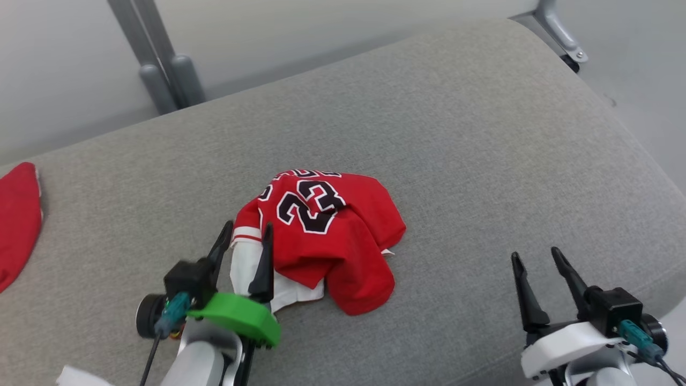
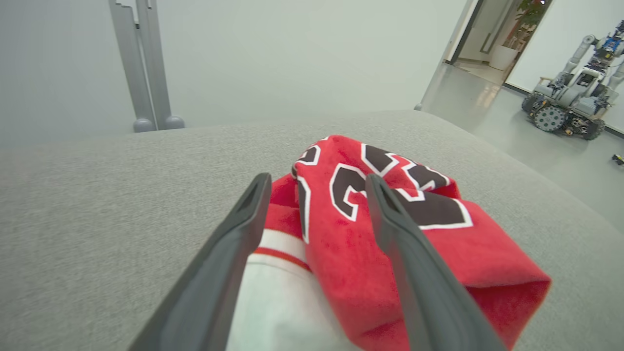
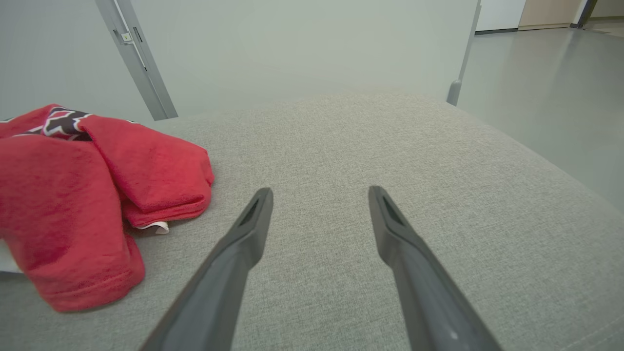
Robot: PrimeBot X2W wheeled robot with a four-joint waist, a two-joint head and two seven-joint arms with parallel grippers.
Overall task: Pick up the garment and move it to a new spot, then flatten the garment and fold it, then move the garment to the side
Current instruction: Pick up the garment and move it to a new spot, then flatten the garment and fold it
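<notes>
The garment (image 1: 321, 230) is a red jersey with a black "23" and a white part, lying crumpled near the middle of the grey cushioned surface (image 1: 455, 134). My left gripper (image 1: 248, 225) is open at the garment's left edge. Its fingers straddle the white and red folds, seen close up in the left wrist view, where the garment (image 2: 341, 243) lies between the spread fingers of that gripper (image 2: 318, 179). My right gripper (image 1: 535, 253) is open and empty over bare cushion to the garment's right. In the right wrist view the garment (image 3: 63, 195) lies left of that gripper (image 3: 319, 190).
Another red cloth (image 1: 16, 220) lies at the cushion's left edge. Grey metal posts (image 1: 161, 69) stand behind the cushion. The cushion's rounded edge falls off at the right, by my right gripper. Another wheeled robot (image 2: 565, 107) stands on the floor far off.
</notes>
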